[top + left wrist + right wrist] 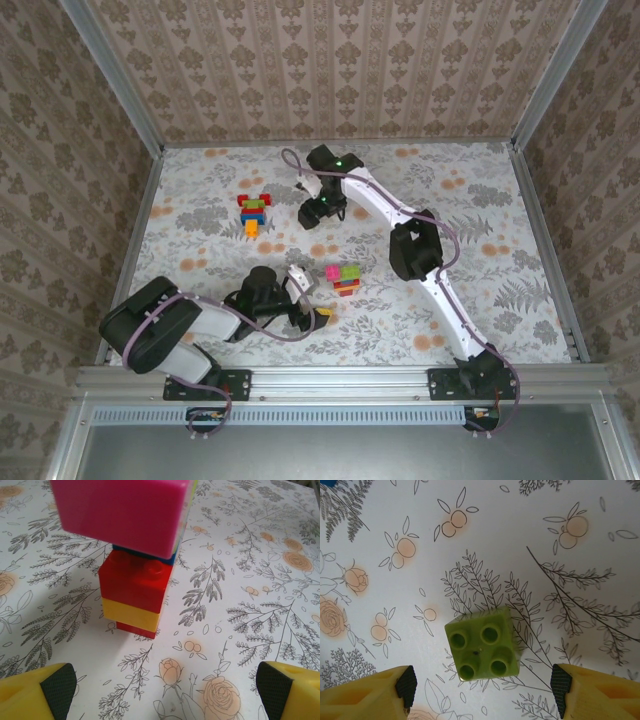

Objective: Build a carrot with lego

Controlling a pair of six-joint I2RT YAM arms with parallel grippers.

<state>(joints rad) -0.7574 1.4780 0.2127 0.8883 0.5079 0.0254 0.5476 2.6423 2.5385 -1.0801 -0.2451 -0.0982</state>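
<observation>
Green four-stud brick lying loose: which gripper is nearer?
Right. The right gripper hovers over the green brick, fingers open either side of it. The left gripper sits toward the near edge, facing the pink-topped stack.

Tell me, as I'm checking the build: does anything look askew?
The magenta brick overhangs the blue brick below it, looking top-heavy. One green brick lies loose and alone.
</observation>
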